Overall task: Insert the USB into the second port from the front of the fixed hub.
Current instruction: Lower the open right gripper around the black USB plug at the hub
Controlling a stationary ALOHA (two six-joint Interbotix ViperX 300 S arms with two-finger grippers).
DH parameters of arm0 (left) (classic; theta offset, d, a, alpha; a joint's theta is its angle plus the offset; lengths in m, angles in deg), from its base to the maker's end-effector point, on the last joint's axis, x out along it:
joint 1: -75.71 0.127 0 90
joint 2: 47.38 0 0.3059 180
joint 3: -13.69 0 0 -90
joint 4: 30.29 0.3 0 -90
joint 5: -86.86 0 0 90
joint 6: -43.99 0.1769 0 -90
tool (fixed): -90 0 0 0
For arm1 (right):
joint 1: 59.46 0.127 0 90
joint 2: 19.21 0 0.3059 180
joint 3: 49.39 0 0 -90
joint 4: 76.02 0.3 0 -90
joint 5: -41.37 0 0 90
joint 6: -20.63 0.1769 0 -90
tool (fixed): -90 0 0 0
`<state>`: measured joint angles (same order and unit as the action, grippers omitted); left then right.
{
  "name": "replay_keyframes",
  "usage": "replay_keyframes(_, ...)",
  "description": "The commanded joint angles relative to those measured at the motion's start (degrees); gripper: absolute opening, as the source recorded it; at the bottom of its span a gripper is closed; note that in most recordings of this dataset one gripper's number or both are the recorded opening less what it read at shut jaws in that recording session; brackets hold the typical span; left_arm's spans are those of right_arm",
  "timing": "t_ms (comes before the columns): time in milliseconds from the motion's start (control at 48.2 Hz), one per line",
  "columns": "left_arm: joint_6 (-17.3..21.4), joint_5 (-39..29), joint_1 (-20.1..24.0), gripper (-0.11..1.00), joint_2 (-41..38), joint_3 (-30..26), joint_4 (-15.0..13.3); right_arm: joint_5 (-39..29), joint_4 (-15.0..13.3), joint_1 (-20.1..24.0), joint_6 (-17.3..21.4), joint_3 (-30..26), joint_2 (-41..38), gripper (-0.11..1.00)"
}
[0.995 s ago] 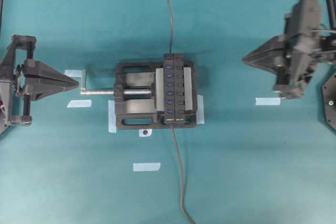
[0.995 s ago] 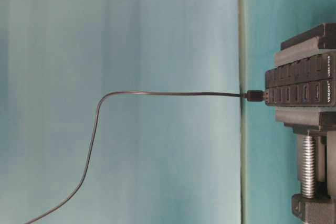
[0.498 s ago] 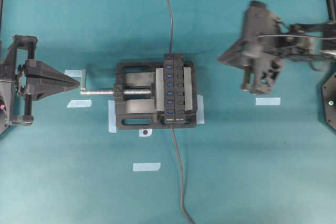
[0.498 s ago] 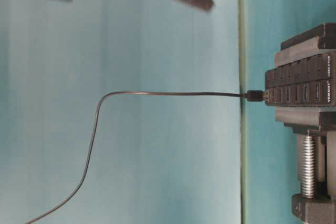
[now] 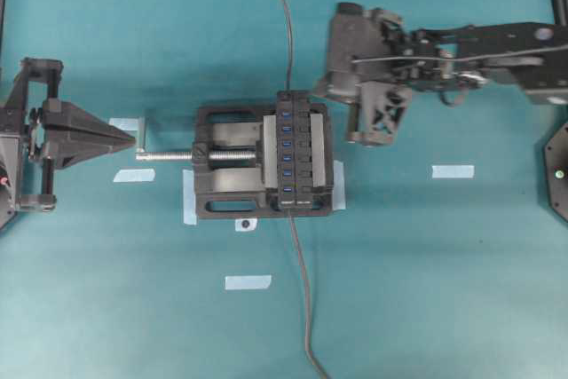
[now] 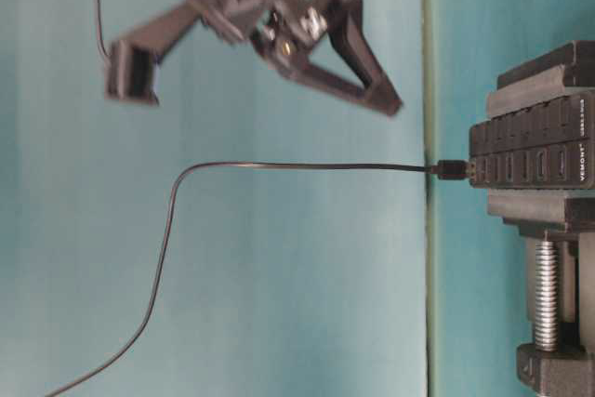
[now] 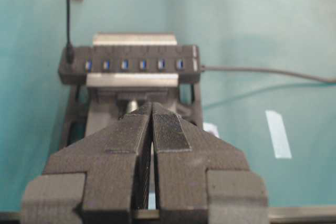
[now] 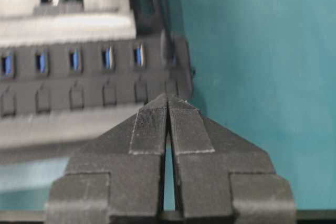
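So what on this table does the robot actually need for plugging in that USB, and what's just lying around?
For the job:
- fixed hub
- USB cable, its plug at the hub's far end
- right gripper, shut, beside the hub
- left gripper, shut, parked

Just there:
- vise clamping the hub
- blue tape strips
- hub's own cable

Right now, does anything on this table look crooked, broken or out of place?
Nothing stands out. The hub sits straight in the vise, undamaged as far as shows, and nothing is spilled. The left hand and right hand are both shut and empty.
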<state>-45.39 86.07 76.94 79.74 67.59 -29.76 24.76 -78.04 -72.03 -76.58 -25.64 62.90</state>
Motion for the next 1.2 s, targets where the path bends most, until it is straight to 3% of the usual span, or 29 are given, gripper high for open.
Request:
replay_keyframes(0, 0.09, 0.53, 0.09, 0.00, -0.26, -1.49, 0.09, 0.62, -0.09, -0.18, -0.88, -2.20, -0.62, 0.03)
replay_keyframes(892, 0.44, 0.26, 0.70, 0.00, -1.14, -2.20, 0.09, 1.76, 0.18, -0.53, -2.37, -4.22, -3.96, 0.06)
replay_keyframes(1057, 1.41, 0.09, 0.79, 0.00, -1.14, -2.20, 0.09, 2.99, 0.35, -0.53, -2.29, -4.39, -4.22, 0.21)
replay_keyframes(1182, 1.41, 0.09, 0.79, 0.00, -1.14, -2.29, 0.09, 3.34, 0.35, -0.53, -2.11, -4.39, -4.39, 0.49)
